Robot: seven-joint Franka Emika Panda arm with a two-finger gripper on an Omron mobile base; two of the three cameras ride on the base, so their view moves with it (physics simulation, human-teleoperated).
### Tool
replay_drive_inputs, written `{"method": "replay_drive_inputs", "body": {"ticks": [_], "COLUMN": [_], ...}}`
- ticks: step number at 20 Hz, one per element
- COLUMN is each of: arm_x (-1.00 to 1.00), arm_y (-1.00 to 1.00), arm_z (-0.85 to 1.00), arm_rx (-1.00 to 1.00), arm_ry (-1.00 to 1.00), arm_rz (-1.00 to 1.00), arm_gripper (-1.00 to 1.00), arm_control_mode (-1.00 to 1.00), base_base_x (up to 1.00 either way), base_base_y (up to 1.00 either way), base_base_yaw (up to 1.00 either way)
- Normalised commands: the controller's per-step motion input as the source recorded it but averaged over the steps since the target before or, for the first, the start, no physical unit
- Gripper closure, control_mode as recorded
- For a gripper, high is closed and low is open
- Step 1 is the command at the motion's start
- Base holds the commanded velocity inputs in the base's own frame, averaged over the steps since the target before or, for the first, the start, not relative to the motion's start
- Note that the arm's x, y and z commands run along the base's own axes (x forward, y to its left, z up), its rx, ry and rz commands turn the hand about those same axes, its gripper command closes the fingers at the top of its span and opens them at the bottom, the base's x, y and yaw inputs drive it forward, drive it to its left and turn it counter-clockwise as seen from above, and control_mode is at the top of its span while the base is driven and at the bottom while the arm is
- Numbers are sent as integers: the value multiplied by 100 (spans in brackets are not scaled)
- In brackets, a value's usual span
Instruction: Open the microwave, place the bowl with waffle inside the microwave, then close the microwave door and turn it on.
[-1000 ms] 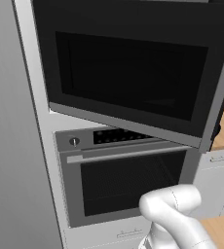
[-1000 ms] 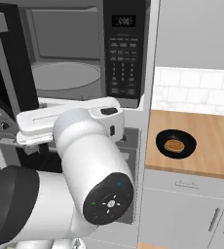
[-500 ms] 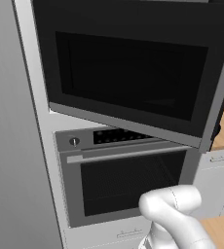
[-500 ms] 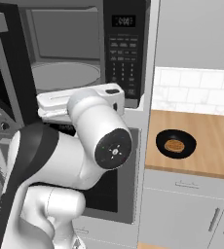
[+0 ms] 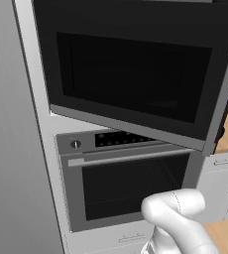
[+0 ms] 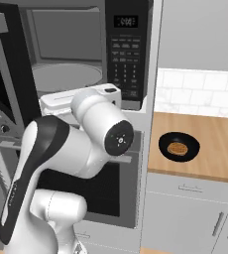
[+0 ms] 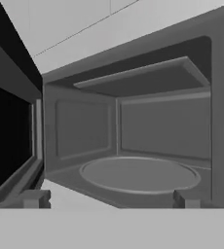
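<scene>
Swung upward, open end effector [image 7: 109,199] faces microwave [image 6: 86,54], bowl [image 6: 179,147] well right.

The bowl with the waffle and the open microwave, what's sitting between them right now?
In the right base view, bare wooden counter and the cabinet's grey side panel lie between the bowl and the microwave.

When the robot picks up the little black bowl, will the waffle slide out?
Probably not if kept level: the waffle lies flat, low inside the bowl. The bowl looks shallow, so tilting could spill it. It seems stiff and light.
</scene>
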Motion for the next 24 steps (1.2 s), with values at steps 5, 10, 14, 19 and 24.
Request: {"method": "replay_drive_inputs", "body": {"ticks": [5, 10, 14, 19, 24], "arm_x": [21, 2, -39, -56, -48], "arm_y": [19, 9, 49, 83, 99], "arm_z": [-5, 0, -4, -8, -10], "arm_rx": [0, 0, -1, -4, -5], "arm_ry": [0, 0, 0, 0, 0], "arm_rz": [14, 17, 22, 19, 11], "arm_gripper": [-100, -100, -100, -100, -100], "arm_control_mode": [-100, -100, -100, -100, -100], "base_base_x": [0, 0, 0, 0, 0], "base_base_y": [0, 0, 0, 0, 0], "base_base_yaw": [0, 0, 0, 0, 0]}}
